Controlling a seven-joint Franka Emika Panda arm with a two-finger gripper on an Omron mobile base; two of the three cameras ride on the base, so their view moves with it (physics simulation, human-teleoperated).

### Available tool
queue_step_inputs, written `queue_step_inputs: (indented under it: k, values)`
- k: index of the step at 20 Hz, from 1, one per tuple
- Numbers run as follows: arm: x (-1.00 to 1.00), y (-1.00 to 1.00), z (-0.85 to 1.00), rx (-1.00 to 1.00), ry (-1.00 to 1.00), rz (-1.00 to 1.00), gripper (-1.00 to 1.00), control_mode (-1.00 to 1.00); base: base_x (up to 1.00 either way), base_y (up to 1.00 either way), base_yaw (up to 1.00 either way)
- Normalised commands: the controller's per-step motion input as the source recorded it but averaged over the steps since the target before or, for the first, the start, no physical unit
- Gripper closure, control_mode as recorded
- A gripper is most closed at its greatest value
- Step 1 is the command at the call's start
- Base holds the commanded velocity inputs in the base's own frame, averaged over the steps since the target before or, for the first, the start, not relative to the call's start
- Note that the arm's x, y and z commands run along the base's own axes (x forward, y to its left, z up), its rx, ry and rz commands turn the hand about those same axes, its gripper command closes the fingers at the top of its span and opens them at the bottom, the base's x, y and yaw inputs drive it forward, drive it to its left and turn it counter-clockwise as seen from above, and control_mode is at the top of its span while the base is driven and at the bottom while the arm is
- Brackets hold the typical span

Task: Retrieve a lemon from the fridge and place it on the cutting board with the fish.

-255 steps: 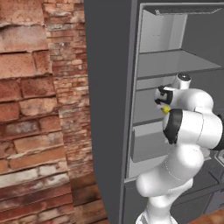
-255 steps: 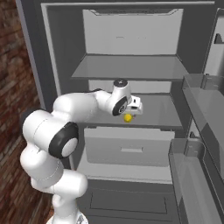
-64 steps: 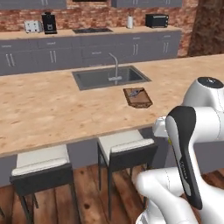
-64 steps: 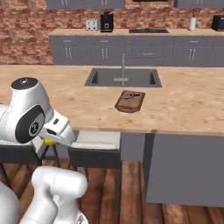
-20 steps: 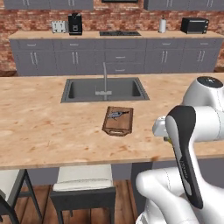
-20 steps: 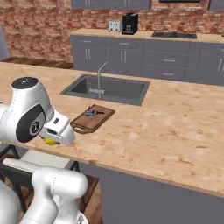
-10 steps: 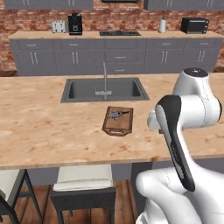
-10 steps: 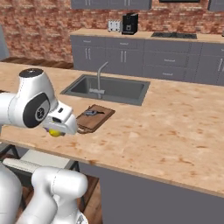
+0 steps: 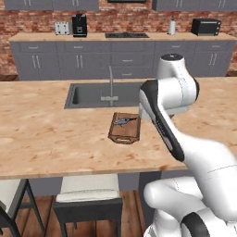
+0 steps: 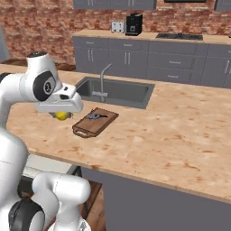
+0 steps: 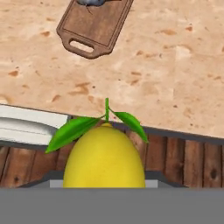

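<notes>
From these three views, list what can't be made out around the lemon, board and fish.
- Gripper fingers: in the hand view the lemon covers them, so the contact is unseen.
- Lemon: in the right base view it is mostly hidden under the hand.
- Fish: cut off by the hand view's top edge; tiny on the board in the base views.

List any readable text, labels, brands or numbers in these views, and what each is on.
None readable. The lemon, cutting board, fish, toaster, coffee machine and microwave show no legible words, numbers or signs; any markings on the appliances are too small to make out.
</notes>
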Motion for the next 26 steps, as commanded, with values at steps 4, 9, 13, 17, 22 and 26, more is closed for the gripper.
queue_step_inputs:
  k: [4,9,13,17,22,26]
  values:
    - [1.00,0.00,-0.47,0.05,0.00,0.26,1.00,-1.00,0.00,0.00,0.00]
    - [1.00,0.00,-0.64,0.03,0.00,0.24,1.00,-1.00,0.00,0.00,0.00]
    - [1.00,0.00,-0.65,0.00,0.00,0.21,1.00,-1.00,0.00,0.00,0.00]
    - [1.00,0.00,-0.53,0.00,0.00,0.16,1.00,-1.00,0.00,0.00,0.00]
    - [0.98,0.03,-0.46,-0.05,0.00,0.06,1.00,-1.00,0.00,0.00,0.00]
    - [0.75,0.26,-0.38,-0.13,0.02,0.00,1.00,-1.00,0.00,0.00,0.00]
